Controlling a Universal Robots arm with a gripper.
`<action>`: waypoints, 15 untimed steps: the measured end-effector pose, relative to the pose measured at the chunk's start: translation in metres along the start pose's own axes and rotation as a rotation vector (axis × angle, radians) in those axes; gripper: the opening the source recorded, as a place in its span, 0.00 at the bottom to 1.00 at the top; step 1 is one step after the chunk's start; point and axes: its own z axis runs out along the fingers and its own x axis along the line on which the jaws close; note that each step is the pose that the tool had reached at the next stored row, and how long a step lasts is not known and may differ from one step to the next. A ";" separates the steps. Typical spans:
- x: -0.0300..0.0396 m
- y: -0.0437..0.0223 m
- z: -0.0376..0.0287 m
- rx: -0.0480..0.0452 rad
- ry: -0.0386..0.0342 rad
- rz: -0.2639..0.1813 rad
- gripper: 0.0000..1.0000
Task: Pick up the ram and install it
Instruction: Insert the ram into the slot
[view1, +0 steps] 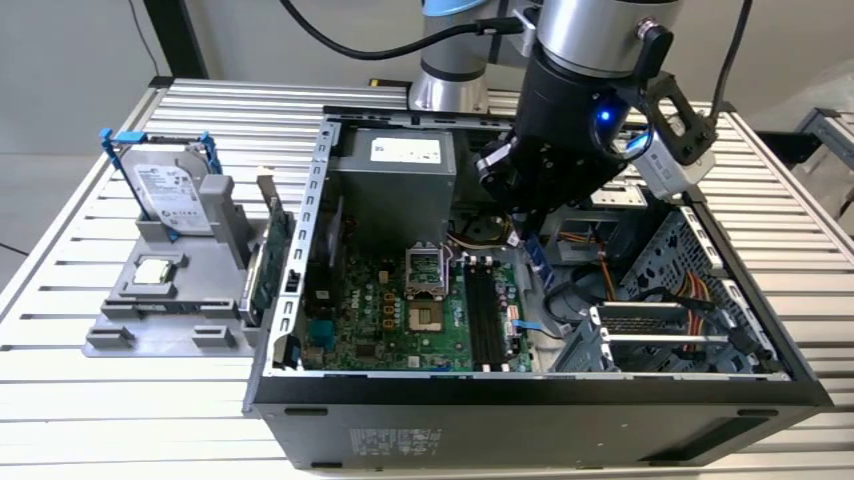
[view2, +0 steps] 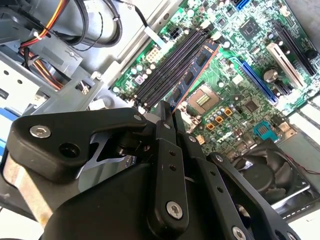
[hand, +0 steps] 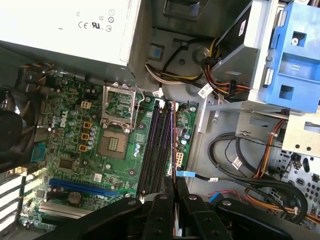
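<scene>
The ram (view2: 195, 72) is a narrow stick with black chips, and my gripper (view2: 168, 111) is shut on one end of it. In the first wrist view I see the ram (hand: 173, 150) edge-on, running out from between the gripper (hand: 175, 194) fingers over the black memory slots (hand: 157, 145) of the green motherboard (hand: 85, 135). In the exterior view the gripper (view1: 531, 238) hangs inside the open computer case, above the slots (view1: 485, 315), with the ram (view1: 537, 255) sticking down below it. I cannot tell whether the ram touches a slot.
Left of the case, a grey fixture (view1: 120, 335) holds a silver hard drive with blue rails (view1: 167, 190) and a green card with a bracket (view1: 274, 260). Cables (hand: 250, 165), a drive cage (view1: 667, 290) and the power supply (view1: 394, 180) crowd the case around the slots.
</scene>
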 end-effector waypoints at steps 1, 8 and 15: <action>0.0000 0.0000 0.0001 0.0000 0.0000 0.000 0.00; 0.0000 0.0000 0.0003 -0.0011 -0.0003 0.002 0.00; 0.0000 0.0000 0.0003 -0.0195 -0.0036 0.009 0.00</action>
